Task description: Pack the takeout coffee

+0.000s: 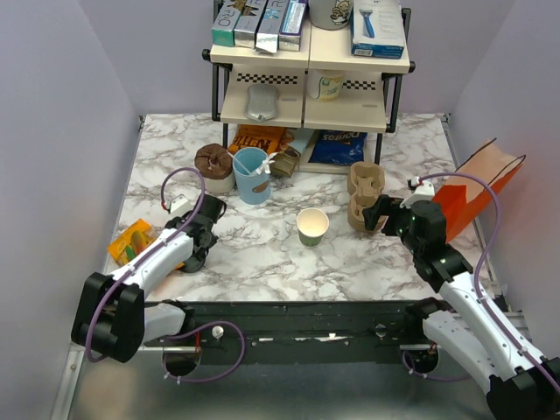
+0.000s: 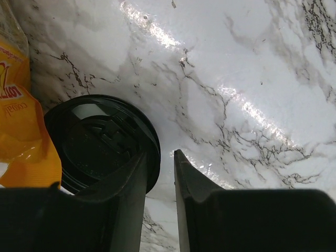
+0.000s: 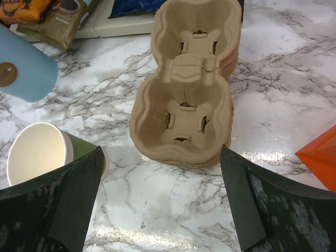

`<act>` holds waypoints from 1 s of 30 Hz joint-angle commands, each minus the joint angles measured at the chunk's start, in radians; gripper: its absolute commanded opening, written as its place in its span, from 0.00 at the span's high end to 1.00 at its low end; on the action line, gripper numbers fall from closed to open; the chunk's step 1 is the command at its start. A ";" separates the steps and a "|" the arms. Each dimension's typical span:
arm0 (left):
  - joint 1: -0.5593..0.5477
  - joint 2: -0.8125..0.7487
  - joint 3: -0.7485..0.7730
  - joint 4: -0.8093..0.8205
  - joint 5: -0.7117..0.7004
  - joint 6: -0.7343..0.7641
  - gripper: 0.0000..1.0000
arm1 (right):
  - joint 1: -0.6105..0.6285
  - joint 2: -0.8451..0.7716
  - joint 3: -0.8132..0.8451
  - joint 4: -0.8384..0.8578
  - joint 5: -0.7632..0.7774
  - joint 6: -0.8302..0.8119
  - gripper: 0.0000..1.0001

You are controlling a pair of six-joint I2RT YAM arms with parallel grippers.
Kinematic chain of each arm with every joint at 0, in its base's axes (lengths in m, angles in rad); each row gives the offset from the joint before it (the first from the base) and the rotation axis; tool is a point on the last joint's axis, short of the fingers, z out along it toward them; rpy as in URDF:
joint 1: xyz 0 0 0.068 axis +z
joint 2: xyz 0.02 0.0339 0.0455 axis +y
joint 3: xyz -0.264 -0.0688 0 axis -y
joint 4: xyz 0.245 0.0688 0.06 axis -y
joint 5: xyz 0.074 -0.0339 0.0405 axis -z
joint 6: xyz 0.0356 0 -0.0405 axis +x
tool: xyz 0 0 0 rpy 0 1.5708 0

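Note:
The takeout coffee cup [image 1: 312, 226] stands open in the middle of the table, olive-green outside and white inside, with no lid on it. It also shows in the right wrist view [image 3: 37, 153] at the lower left. Its round black lid [image 2: 97, 139] lies flat on the marble beside an orange snack bag [image 2: 21, 131]. My left gripper [image 2: 160, 155] is low over the lid's right rim, jaws a narrow gap apart, the left finger over the lid and nothing clamped. My right gripper [image 3: 161, 157] is wide open and empty, just in front of the brown cup carriers [image 3: 184, 94].
A light blue cup [image 1: 252, 175] with a stirrer stands behind the green cup. An orange paper bag [image 1: 472, 188] stands at the right edge. A two-tier shelf [image 1: 311, 61] with boxes is at the back, snack packets beneath it. A brown lidded tub [image 1: 213, 166] is back left.

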 commanded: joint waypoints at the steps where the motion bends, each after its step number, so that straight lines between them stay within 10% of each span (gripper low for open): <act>1: 0.008 0.019 0.007 0.004 -0.042 -0.006 0.72 | 0.002 0.003 0.008 0.005 0.021 -0.008 0.00; 11: 0.008 0.017 -0.002 -0.005 -0.042 -0.006 1.00 | 0.002 0.017 0.019 -0.008 0.016 -0.011 0.00; 23: 0.007 -0.158 -0.063 0.159 0.271 0.111 1.00 | 0.005 -0.009 0.036 0.019 -0.253 -0.088 0.00; 30: 0.007 -0.162 -0.093 0.225 0.464 0.149 1.00 | 0.288 0.132 0.146 0.071 -0.257 -0.092 0.01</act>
